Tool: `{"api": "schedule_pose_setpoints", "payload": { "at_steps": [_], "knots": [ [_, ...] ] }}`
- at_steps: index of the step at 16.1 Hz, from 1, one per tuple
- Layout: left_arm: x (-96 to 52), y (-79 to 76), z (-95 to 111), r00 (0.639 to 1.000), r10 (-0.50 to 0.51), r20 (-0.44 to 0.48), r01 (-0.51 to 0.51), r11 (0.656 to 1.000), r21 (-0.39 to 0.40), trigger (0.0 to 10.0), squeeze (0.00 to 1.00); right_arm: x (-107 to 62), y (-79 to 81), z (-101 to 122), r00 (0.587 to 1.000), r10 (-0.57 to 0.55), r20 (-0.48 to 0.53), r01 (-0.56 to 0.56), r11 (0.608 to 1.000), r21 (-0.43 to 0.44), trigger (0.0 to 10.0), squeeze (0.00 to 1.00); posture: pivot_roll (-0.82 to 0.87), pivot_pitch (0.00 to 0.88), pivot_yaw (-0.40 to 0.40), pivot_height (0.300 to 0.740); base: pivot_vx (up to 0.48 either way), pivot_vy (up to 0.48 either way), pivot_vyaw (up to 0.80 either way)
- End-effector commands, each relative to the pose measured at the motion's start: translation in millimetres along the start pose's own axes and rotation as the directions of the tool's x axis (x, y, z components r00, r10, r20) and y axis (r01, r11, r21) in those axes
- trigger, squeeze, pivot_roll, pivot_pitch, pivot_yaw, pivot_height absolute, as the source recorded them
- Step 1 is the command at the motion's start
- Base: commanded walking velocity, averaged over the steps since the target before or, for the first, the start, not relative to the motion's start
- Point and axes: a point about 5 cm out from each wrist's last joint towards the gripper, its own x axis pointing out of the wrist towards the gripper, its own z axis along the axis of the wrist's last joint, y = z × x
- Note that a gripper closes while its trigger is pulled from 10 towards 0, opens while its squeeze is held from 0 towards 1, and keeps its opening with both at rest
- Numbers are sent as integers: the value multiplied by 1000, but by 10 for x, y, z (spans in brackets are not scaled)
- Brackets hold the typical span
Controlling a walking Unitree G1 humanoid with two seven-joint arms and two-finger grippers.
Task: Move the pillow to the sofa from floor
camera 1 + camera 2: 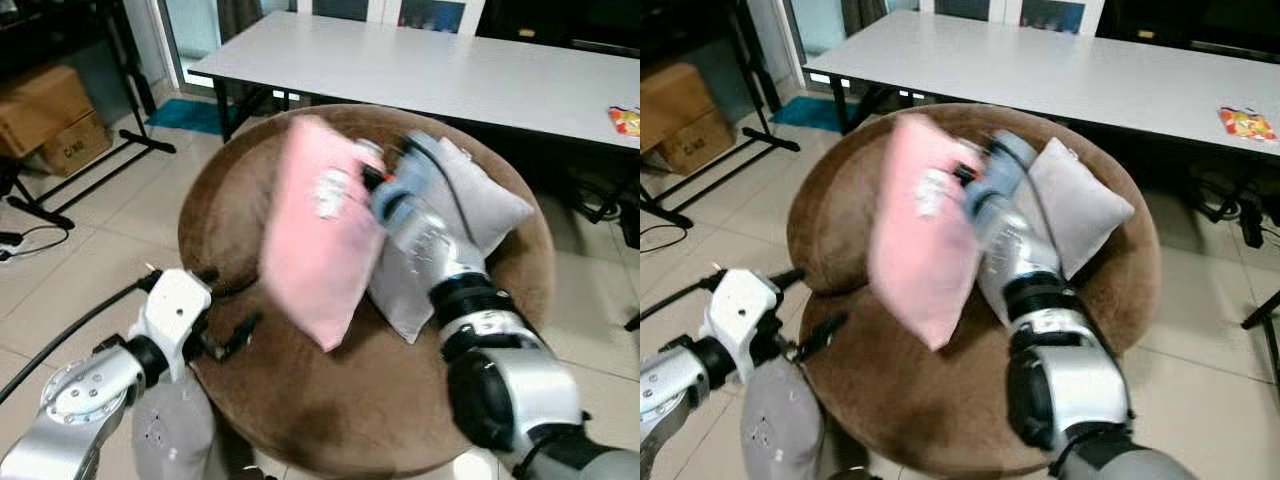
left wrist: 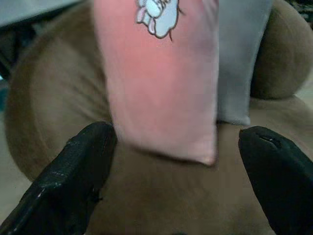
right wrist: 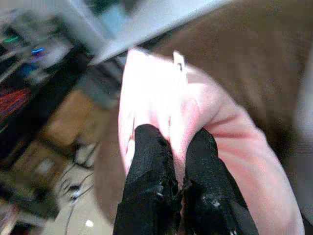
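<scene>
Right gripper (image 3: 178,161) pinches a fold of the pink pillow (image 1: 318,232) between its two black fingers, holding it up, tilted, above the seat of the round brown sofa (image 1: 300,390). A grey pillow (image 1: 470,215) leans against the sofa's back just behind it. Left gripper (image 2: 176,171) hangs low at the sofa's front edge, fingers spread wide and holding nothing.

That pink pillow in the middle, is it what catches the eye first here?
Yes: the pink pillow hangs over the round brown sofa, pinched by the right claw. A grey pillow leans against the sofa's back behind it, and the open left claw waits low beside the seat.
</scene>
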Motion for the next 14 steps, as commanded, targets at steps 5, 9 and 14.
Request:
{"api": "schedule_pose_setpoints", "payload": {
  "at_steps": [5,9,14],
  "knots": [
    [-79,-29,-6,999,-42,-28,42,999,-15,10000,0,-94,-662,-214,937,-347,-40,346,938,-37,10000,0,22,0,5,740,0,0,0],
    [-73,28,40,1000,-21,-5,21,1000,-12,10000,0,-98,-701,-189,942,-335,-32,331,940,-87,10000,0,19,0,11,740,0,0,0],
    [-63,65,128,998,-36,52,39,998,-59,10000,0,-82,-720,137,954,-288,78,296,946,-131,10000,1000,25,0,6,740,0,0,0]
  ]
}}
